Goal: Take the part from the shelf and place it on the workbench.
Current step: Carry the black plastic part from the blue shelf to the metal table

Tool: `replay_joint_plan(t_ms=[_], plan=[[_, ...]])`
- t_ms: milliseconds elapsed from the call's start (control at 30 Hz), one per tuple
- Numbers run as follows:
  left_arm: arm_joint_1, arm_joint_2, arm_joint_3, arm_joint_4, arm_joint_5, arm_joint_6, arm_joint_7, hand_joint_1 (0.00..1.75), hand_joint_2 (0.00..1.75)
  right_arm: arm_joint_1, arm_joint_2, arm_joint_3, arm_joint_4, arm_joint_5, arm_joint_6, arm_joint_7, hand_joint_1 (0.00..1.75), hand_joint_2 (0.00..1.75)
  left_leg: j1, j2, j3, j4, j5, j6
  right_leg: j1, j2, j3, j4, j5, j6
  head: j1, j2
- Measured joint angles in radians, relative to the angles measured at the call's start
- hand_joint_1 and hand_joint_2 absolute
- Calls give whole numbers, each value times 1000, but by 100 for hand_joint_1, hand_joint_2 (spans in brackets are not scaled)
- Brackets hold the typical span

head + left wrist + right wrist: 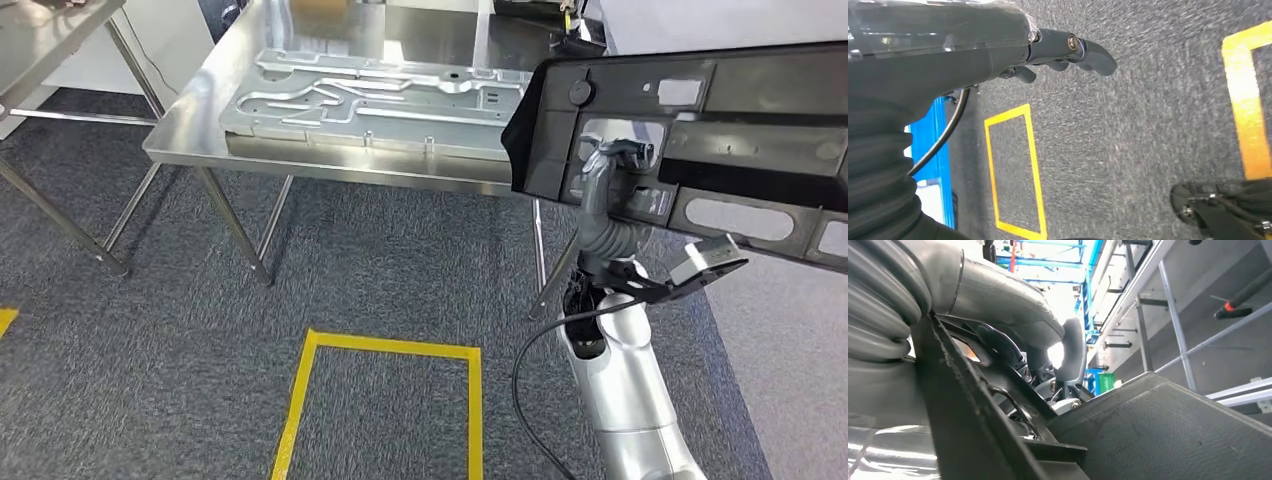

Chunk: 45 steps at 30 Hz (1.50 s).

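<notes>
A large black plastic part (760, 110) with several cut-outs hangs in the air at the right, level with the near right corner of the steel workbench (195, 130). My right hand (610, 170) grips the part through one of its openings, arm raised from below. In the right wrist view the hand (1018, 335) has its fingers hooked around a rib of the black part (1148, 435). My left hand (998, 50) hangs beside my body over the carpet, holding nothing, thumb stretched out.
A silver stamped metal panel (370, 100) covers much of the workbench. A second steel table (50, 40) stands at the far left. Yellow tape (390, 350) marks a rectangle on the grey carpet. A grey metal rack (1168, 315) stands behind the held part.
</notes>
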Motion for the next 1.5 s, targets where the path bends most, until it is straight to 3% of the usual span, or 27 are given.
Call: replay_joint_plan(t_ms=[100, 133, 167, 233, 300, 367, 467, 533, 600, 633, 667, 700, 767, 833, 933, 1000, 1100, 1133, 1167, 1200, 1267, 1333, 1433, 1500], plan=[[0, -1, 0, 0, 0, -1, 0, 0, 175, 2, -1, -1, 0, 0, 0, 0, 175, 175, -2, -2, 15, -1, -17, 7, -1, -1, -124, 175, -68, 6, 0, 0], [1, -1, 0, 0, 0, -1, 0, 0, 175, 4, -1, -1, 0, 0, 0, 0, 175, 175, -2, -2, 23, -1, -24, 7, 0, -1, -146, 187, -69, 6, 0, 0], [2, -1, 0, 0, 0, -1, 0, 0, 175, 4, -1, -1, 0, 0, 0, 0, 175, 175, -3, -3, 34, -1, -32, 6, 0, -1, -150, 164, -48, 4, 0, 0], [3, -2, 0, 0, 0, -1, 0, 0, 175, 4, -1, -1, 0, 0, 1, 0, 175, 175, -5, -4, 59, -3, -50, 3, 4, -1, -114, 31, 49, -10, 0, 0], [2, -6, 0, 1, 0, -2, -1, 0, 175, 4, -2, -2, 0, 0, 1, 0, 175, 175, -6, -5, 76, -6, -66, -6, 12, -3, -81, -77, 107, -24, 1, 0], [0, -7, 0, 1, 0, -3, -1, 0, 175, 3, -3, -5, 0, 0, 2, 0, 175, 175, -7, -5, 87, -4, -71, -19, 18, -3, -71, -103, 106, -35, 2, 0], [-3, -7, 1, 1, 0, -3, -2, 0, 175, 1, -4, -8, 0, 0, 2, -1, 175, 175, -8, -3, 89, 27, -82, -34, 11, -2, -41, -115, 103, -51, 2, 0], [-6, -7, 0, 1, 0, -3, -2, 0, 175, -2, -4, -11, 0, 1, 4, -2, 175, 175, -5, -1, 39, 121, -116, -39, 9, -2, -22, -118, 93, -59, 2, 0], [-6, -7, 0, 1, 0, -3, -2, 0, 175, -2, -4, -12, 0, 2, 5, -3, 175, 175, -3, -1, -42, 234, -158, -44, 10, -1, -8, -117, 79, -62, 2, 0], [-5, -7, 1, 1, 0, -3, -2, 0, 175, -1, -4, -12, 0, 3, 5, -2, 175, 175, -3, -1, -72, 260, -164, -46, 10, 1, 0, -117, 71, -62, 2, 0], [-3, -7, 1, 1, 0, -3, -3, 0, 175, -1, -4, -13, 0, 4, 5, -2, 175, 175, -3, -1, -87, 253, -153, -47, 11, 2, 10, -117, 62, -61, 2, 0], [-3, -6, 1, 1, 0, -3, -3, 0, 175, 0, -4, -14, 0, 5, 5, -2, 175, 175, -4, -1, -85, 214, -122, -45, 11, 3, 23, -117, 53, -59, 2, 0], [-2, -6, 1, 1, -1, -4, -5, 0, 175, 0, -4, -16, 1, 7, 6, -2, 175, 175, -7, -1, -58, 91, -28, -36, 12, 3, 47, -116, 33, -54, 2, 0], [-4, -5, 1, 1, -3, -6, -6, 0, 175, 0, -4, -16, 2, 8, 6, -2, 175, 175, -13, -1, -39, 16, 22, -24, 14, 4, 59, -116, 19, -44, 2, 0], [-5, -5, 1, 1, -3, -9, -4, 0, 175, 0, -4, -16, 2, 9, 6, -1, 175, 175, -13, -1, -22, -2, 23, -5, 13, 4, 63, -103, 15, -26, 2, 0], [-6, -6, 1, 1, -3, -10, -4, 0, 175, -3, -4, -17, 1, 10, 6, -1, 175, 175, -9, -2, -1, -14, 18, 5, 11, 3, 34, -44, 6, -16, 3, 0], [-8, -7, 1, 1, -3, -10, -4, 0, 175, -3, -3, -17, 2, 16, 5, -2, 175, 175, -8, -2, 20, -19, 2, 10, 3, 2, -87, 127, -55, -4, 3, 0], [-8, -7, 1, 1, -3, -10, -4, 0, 175, -1, -3, -17, 2, 17, 4, -1, 175, 175, -8, -3, 27, -19, -6, 10, 0, 1, -120, 161, -66, -1, 3, 0], [-7, -7, 1, 1, -3, -11, -4, 0, 175, 1, -3, -17, 3, 18, 2, -1, 175, 175, -8, -4, 37, -19, -14, 8, -2, 1, -138, 162, -58, 1, 3, 0], [-6, -7, 1, 1, -3, -11, -5, 0, 175, 1, -3, -17, 3, 20, -1, -1, 175, 175, -7, -5, 48, -18, -23, 7, -4, 0, -137, 128, -28, 3, 3, 0], [-7, -8, 1, 1, -4, -14, -6, 0, 175, 1, -3, -17, 3, 26, -8, -1, 175, 175, -8, -5, 72, -18, -42, 0, -6, -2, -103, -4, 72, 0, 3, 0], [-10, -10, 0, 1, -5, -16, -8, 0, 175, 1, -3, -17, 4, 34, -15, -1, 175, 175, -9, -6, 83, -21, -58, -12, 0, -5, -79, -94, 120, -13, 3, 0], [-15, -11, 0, 1, -6, -17, -9, 0, 175, 1, -3, -17, 2, 40, -19, 0, 175, 175, -9, -5, 94, -14, -65, -34, 4, -4, -64, -113, 116, -36, 3, 0], [-18, -10, 0, 0, -6, -17, -9, 0, 175, -2, -3, -18, 1, 42, -22, -1, 175, 175, -8, -2, 81, 35, -76, -41, 1, -3, -41, -118, 107, -49, 3, 0]])
